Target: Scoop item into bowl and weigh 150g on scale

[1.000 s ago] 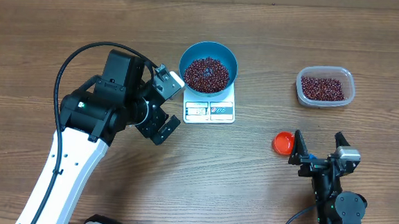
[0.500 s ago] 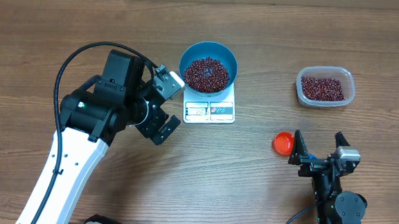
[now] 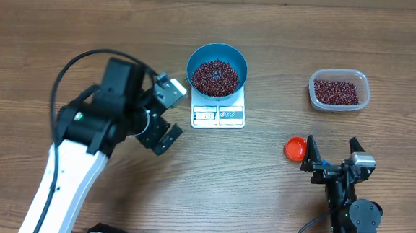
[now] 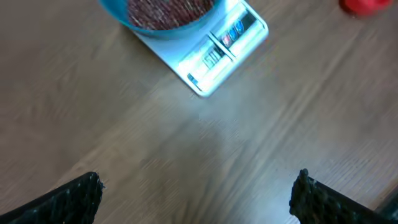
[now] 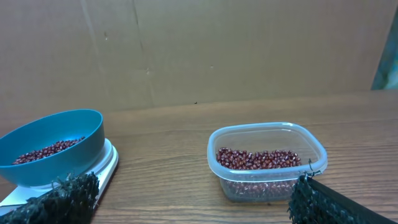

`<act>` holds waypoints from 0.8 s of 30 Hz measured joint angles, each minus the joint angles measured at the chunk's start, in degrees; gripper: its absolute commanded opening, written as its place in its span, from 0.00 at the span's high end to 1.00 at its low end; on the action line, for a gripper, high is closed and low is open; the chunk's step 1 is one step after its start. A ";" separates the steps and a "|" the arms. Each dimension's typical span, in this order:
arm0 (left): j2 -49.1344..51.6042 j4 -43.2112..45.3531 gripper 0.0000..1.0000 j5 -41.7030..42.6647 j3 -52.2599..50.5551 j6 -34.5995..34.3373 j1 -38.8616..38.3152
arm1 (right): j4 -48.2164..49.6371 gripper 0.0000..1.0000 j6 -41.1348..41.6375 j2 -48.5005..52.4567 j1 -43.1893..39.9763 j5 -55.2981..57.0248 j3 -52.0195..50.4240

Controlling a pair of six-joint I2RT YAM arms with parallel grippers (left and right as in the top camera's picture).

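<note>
- Spread to full width with nothing held: left claw, hovering over bare wood at about 9 o'clock from the scale, near it but apart from it.
- In the left wrist view, two dark fingertips at the lower corners, far apart, with only wood grain between them. Scale and bowl at 12 o'clock of that view, cut off by the top edge.
- Likewise wide open and empty: right claw, held over the desk near the 5 o'clock corner of the desk, jaws pointing toward 12 o'clock.
- Near the middle of the desk, slightly toward 12 o'clock: the white scale, lying flat.
- Resting on the scale: round blue bowl, covering the 12 o'clock part of the platform. Display and blue-marked label strip left showing along the 6 o'clock edge. Digits too small to read.
- Inside the bowl: dark red-brown beans, a loose heap covering the bottom, top of the heap below the rim in the right wrist view.
- At 3 o'clock from the scale, well apart from it: clear tub with rounded corners, holding a shallow layer of the same kind of beans. In the right wrist view, straight ahead between the two fingertips.
- At about 4 o'clock from the scale: small red round object on the desk, in the overhead view just beside the right claw's 9 o'clock finger. Touching or not: cannot tell.
</note>
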 measured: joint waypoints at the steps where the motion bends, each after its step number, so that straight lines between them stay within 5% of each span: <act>1: -1.84 0.11 0.00 0.09 -0.61 0.00 0.61 | 0.04 0.00 0.00 0.00 0.02 0.00 0.00; 11: -35.58 13.20 0.00 12.98 -24.72 -0.70 17.49 | 0.04 0.00 -0.17 -0.02 0.02 0.02 0.00; 17: -56.08 31.85 0.00 12.24 -41.64 -15.82 23.96 | 0.04 0.00 -0.15 0.00 0.02 0.02 0.00; 24: -64.17 44.74 0.00 6.88 -54.47 -25.00 24.85 | 0.09 0.00 -0.17 -0.02 0.02 0.02 0.00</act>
